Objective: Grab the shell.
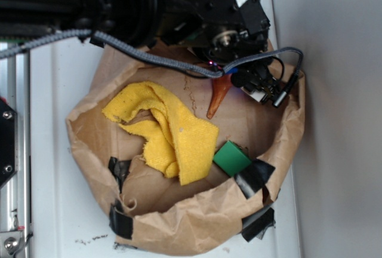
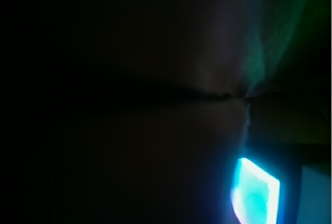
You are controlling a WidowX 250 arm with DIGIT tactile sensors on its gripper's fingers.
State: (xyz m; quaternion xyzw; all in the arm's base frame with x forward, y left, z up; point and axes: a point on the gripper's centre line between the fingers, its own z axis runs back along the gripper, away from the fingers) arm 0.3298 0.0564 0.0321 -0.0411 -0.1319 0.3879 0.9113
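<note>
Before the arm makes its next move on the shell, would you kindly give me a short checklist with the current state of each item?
1. Shell in view: ok. The shell shows its orange-brown pointed tail below the gripper; its body is hidden by the arm.
2. Gripper over the shell: ok, it sits right at the tail's upper end.
3. Jaws shut on the shell: cannot tell; the exterior view hides the fingers, and the wrist view is almost black.
4. Yellow cloth apart from the shell: ok, it lies to the left, with bare paper between.
5. Green block apart from the shell: ok, it sits below the tail tip.
6. Paper bag rim upright: ok.
</note>
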